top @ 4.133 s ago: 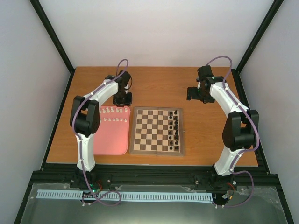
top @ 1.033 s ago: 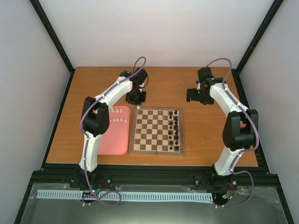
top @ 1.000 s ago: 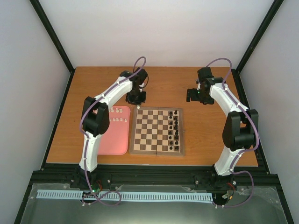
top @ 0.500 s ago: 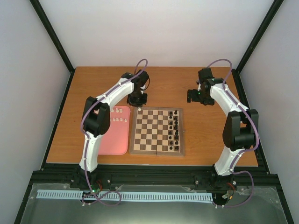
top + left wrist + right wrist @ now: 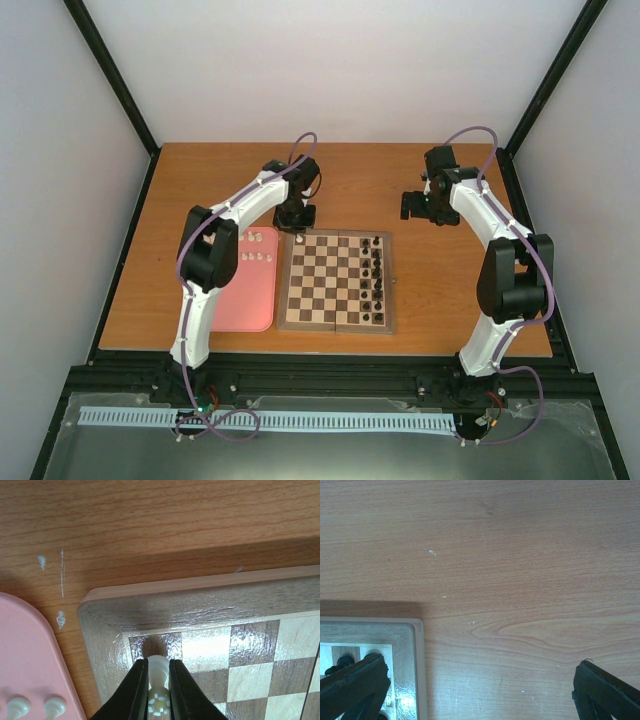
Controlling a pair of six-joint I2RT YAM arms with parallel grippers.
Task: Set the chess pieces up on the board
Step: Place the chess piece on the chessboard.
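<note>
Left wrist view: I find the left gripper (image 5: 159, 663) clamped on one white piece (image 5: 158, 679), held upright over the dark corner square of the board (image 5: 210, 600), at the corner nearest the pink tray (image 5: 25, 650). I cannot tell whether the piece touches the square. Other white pieces (image 5: 256, 247) stand in rows at the tray's far end. Black pieces (image 5: 377, 270) line the board's right side. The right gripper (image 5: 480, 690) hangs over bare table (image 5: 520, 555) beyond the board's far right corner, its jaws wide apart, holding nothing.
</note>
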